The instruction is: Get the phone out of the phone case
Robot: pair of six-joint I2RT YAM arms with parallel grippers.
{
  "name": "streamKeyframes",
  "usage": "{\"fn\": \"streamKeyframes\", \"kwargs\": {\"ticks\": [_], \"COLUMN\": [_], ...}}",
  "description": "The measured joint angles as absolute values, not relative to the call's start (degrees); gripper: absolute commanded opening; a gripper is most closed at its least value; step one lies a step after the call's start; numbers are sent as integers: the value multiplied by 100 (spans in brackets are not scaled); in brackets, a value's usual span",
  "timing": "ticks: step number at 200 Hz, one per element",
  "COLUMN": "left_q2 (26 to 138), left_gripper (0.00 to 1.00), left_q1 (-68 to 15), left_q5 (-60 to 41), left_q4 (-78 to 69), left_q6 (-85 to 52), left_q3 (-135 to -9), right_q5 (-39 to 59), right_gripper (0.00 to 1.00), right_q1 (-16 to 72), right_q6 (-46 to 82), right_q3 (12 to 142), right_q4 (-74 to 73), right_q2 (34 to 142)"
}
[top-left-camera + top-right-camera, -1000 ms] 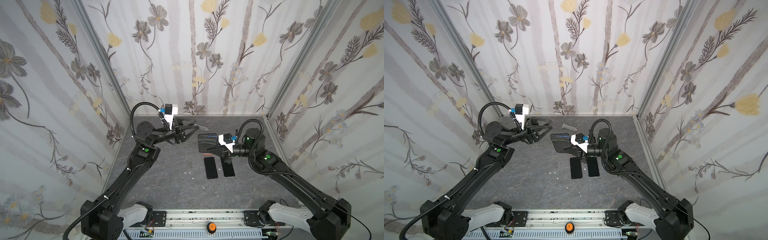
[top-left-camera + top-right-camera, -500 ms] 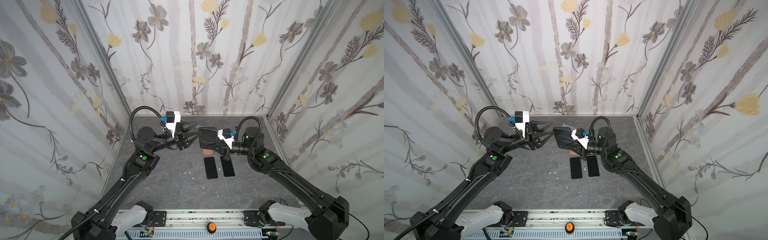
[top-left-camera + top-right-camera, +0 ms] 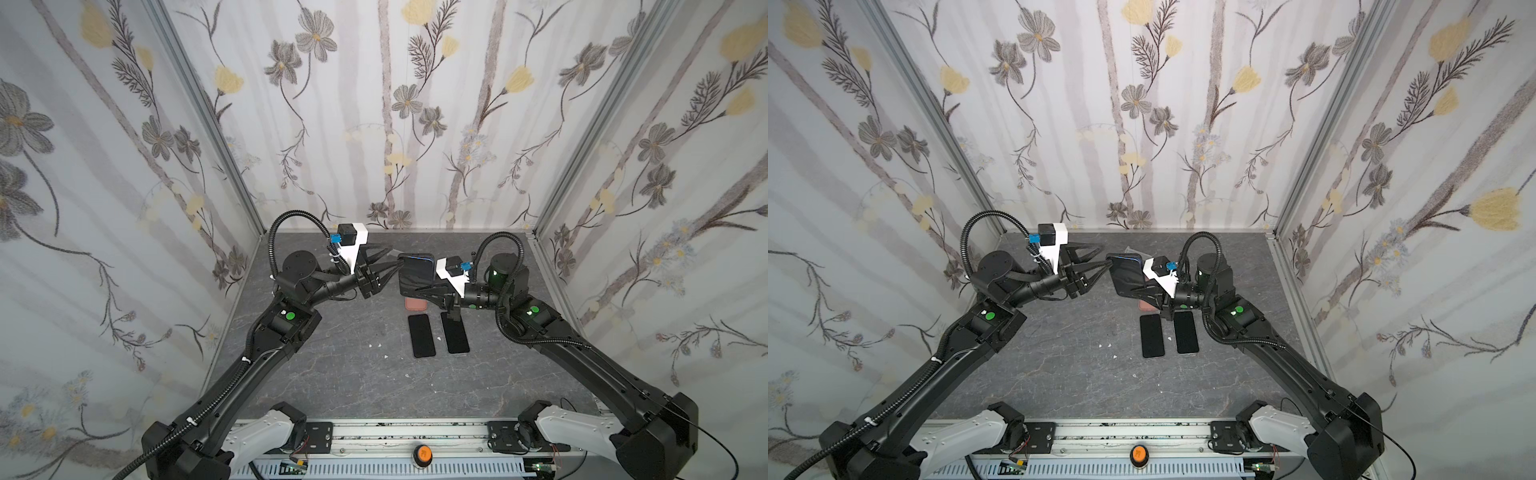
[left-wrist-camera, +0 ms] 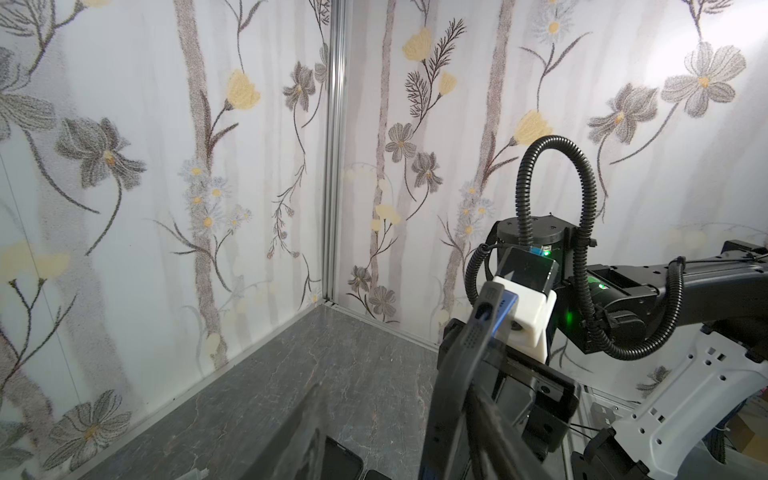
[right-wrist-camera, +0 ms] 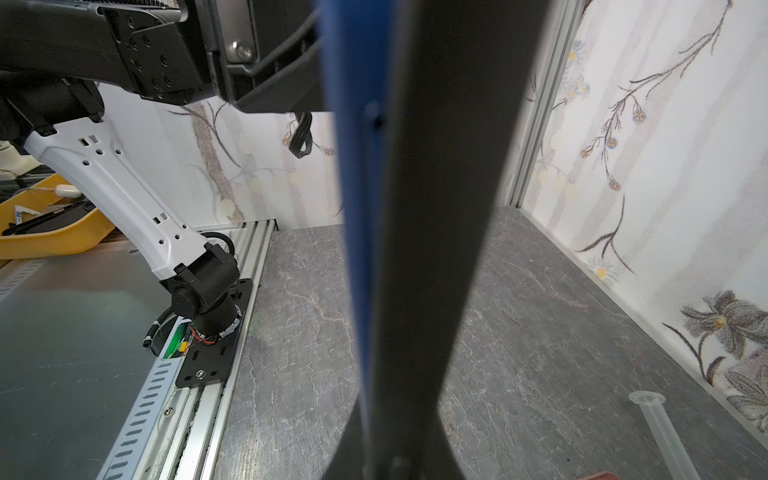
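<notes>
The phone in its black phone case (image 3: pixel 415 276) (image 3: pixel 1128 276) stands upright in the air above the table, held at its lower edge by my right gripper (image 3: pixel 424 291) (image 3: pixel 1138 293), which is shut on it. In the right wrist view the case (image 5: pixel 449 208) shows edge-on, with the phone's blue rim (image 5: pixel 357 208) along one side. My left gripper (image 3: pixel 395 255) (image 3: pixel 1105 254) is open at the case's upper left corner. In the left wrist view the case edge (image 4: pixel 453 374) sits between the fingers, close against one finger (image 4: pixel 494 432) and well apart from the other.
Two black phones (image 3: pixel 422 336) (image 3: pixel 455 332) lie flat side by side on the grey table below the held case. A pink case (image 3: pixel 415 304) lies just behind them. A clear plastic tube (image 5: pixel 665 432) lies near the back wall.
My left gripper has moved right, up to the case's corner. My right gripper has moved the upright cased phone a little toward the back.
</notes>
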State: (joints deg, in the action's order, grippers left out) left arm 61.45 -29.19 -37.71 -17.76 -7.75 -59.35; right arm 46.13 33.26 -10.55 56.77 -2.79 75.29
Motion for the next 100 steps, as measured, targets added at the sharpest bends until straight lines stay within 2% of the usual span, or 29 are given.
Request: {"fn": "streamKeyframes", "kwargs": {"ticks": [100], "left_q2": [6169], "left_gripper": [51], "left_q1": [-2751], "left_q5": [-3815], "left_q4": [-1815], "left_q6": [-954], "left_q3": [-5935], "right_q5": [4545], "right_gripper": [0], "right_q1": [3369], "right_q6": [-1140], "right_q3": [5756], "right_q4": [-102], "right_q2": [7568]}}
